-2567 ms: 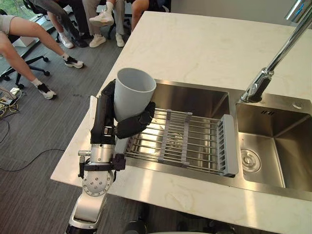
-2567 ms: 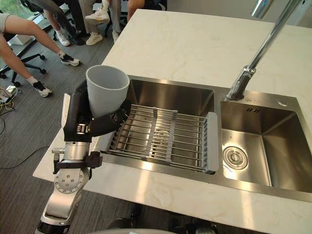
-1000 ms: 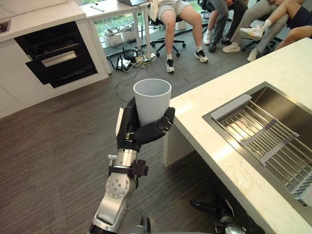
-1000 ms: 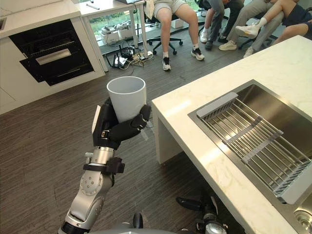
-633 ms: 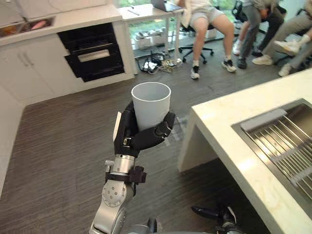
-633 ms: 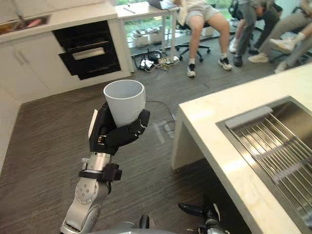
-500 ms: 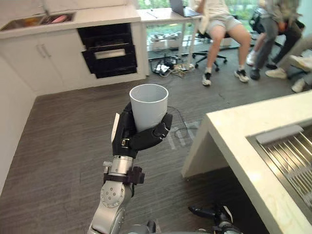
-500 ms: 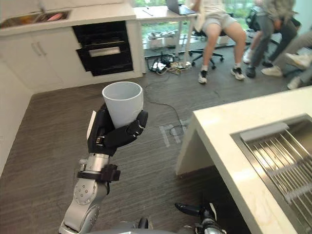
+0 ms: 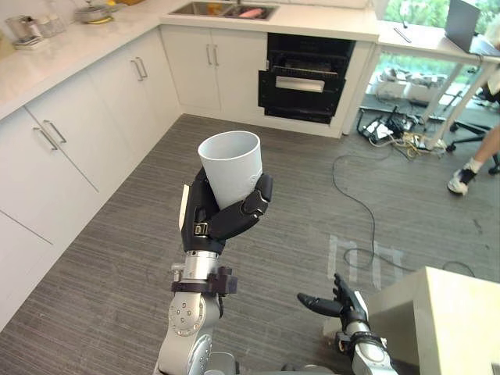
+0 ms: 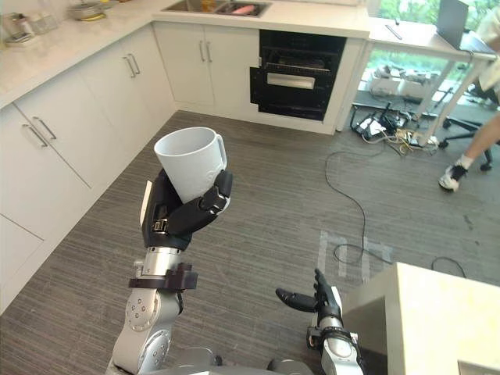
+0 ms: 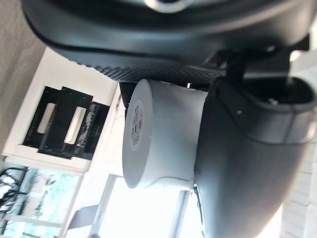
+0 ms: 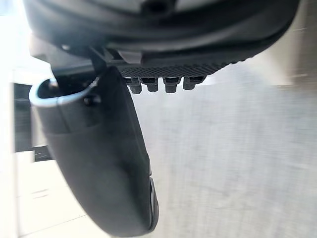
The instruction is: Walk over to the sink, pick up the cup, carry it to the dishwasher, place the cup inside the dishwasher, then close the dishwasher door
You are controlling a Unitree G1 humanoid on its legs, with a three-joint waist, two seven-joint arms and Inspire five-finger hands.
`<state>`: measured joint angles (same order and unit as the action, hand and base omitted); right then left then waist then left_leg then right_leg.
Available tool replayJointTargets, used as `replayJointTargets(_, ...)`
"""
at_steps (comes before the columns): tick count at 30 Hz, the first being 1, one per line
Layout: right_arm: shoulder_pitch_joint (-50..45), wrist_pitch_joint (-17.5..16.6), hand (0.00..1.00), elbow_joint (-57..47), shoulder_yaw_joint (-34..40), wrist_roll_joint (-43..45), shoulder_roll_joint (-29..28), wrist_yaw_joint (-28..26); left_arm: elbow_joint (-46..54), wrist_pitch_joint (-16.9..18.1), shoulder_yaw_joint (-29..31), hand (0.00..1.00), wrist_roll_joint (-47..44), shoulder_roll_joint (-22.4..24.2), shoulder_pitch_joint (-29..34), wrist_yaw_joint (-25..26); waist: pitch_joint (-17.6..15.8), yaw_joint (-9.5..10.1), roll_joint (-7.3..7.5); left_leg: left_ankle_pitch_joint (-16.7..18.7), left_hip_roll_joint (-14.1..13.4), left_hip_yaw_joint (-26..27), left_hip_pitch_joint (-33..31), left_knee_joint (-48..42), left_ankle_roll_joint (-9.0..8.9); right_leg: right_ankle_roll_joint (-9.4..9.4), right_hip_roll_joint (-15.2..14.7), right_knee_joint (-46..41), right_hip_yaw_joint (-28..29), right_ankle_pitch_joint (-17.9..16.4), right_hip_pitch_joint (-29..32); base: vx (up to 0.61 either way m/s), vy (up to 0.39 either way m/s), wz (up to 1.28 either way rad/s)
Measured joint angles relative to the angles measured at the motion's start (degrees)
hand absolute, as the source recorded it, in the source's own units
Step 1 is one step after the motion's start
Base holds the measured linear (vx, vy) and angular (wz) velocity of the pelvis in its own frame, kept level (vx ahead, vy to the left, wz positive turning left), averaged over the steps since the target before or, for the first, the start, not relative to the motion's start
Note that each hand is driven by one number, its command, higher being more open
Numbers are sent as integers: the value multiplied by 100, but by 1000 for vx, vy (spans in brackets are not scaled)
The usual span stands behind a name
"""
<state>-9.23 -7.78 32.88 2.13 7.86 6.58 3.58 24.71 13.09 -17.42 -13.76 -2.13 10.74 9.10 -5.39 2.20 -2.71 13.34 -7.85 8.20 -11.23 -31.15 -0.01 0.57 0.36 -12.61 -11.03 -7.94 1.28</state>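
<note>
Since the earlier frames my view has swung off the sink onto the white cabinets (image 9: 70,133); the camera turned, not the objects. The dark dishwasher (image 9: 303,78) stands well ahead at the far wall. Pickup is done, the carry is under way, and placing and door closing remain. The cup (image 9: 230,168) sits upright in the left hand (image 9: 211,223), fingers curled round it. The right hand (image 9: 334,303) hangs low, fingers straight, empty.

Counts:
- one white ceramic cup (image 9: 229,173)
- two dark robot hands: left hand (image 9: 212,220) and right hand (image 9: 337,305)
- one black built-in dishwasher (image 9: 305,78), far
- one grey laptop (image 9: 469,14), far right
- one person's leg (image 9: 478,160), right edge
- two counters: white kitchen counter (image 9: 70,47) far left, pale island counter (image 9: 461,312) near right
</note>
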Motion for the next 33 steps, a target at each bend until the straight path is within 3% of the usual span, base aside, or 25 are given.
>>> replayJointTargets(3, 51, -6, 100, 144, 99, 2, -54, 33, -24, 43, 104, 0, -89, -81, -125, -39, 1, 14, 78, -44, 214, 186, 318, 855, -40, -59, -111, 217, -32, 3, -22, 64, 93, 39)
replayJointTargets(6, 76, 39, 100, 511, 97, 0, -207, 16, -319, 33, 224, 0, -91, -268, -110, -26, -49, 32, 170, -193, 399, 157, 511, 1159, 9, -124, -226, 390, -19, 53, -193, 33, 76, 17)
replayJointTargets(19, 13, 97, 100, 1066, 106, -12, -197, -6, -436, 12, 246, 0, -90, -471, 169, -75, 54, -69, 325, -801, 530, 333, 892, 2313, -10, -26, -195, 655, 280, 287, -90, -19, -24, -7)
replayJointTargets(20, 218, 154, 100, 1581, 144, -28, -158, -66, -436, -26, 582, 0, -93, -540, 412, -74, 333, -162, 445, -1241, 693, 329, 881, 2807, 148, -113, -243, 867, 419, 585, 53, 0, 0, 0)
replayJointTargets(33, 257, 256, 100, 1622, 150, -88, -147, 77, -482, -36, 599, 0, -212, -312, 422, -76, 334, -74, 438, -1429, 765, 210, 862, 3107, 156, -151, -314, 1085, 250, 670, 56, -1, 5, 6)
